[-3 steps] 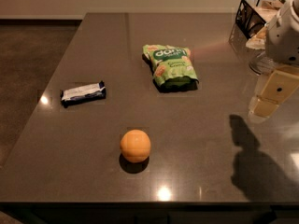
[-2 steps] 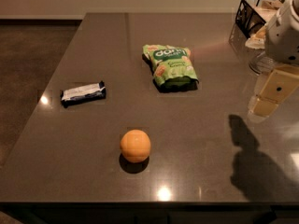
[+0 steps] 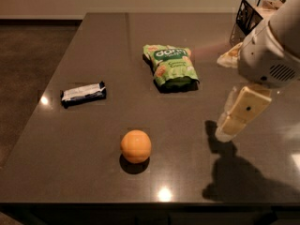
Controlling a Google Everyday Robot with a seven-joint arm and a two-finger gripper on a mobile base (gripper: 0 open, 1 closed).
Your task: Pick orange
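Observation:
The orange (image 3: 136,146) is a small round fruit that sits on the dark table (image 3: 93,50) near its front edge, left of centre. My gripper (image 3: 227,131) hangs from the white arm at the right side of the view. It is above the table, well to the right of the orange and apart from it. It holds nothing that I can see.
A green snack bag (image 3: 171,65) lies at the middle back. A dark wrapped bar (image 3: 83,93) lies at the left. A black wire basket (image 3: 255,12) stands at the back right corner. The floor drops away at the left.
My gripper has moved left and downward, closer to the orange. The orange, the bag and the bar have not moved.

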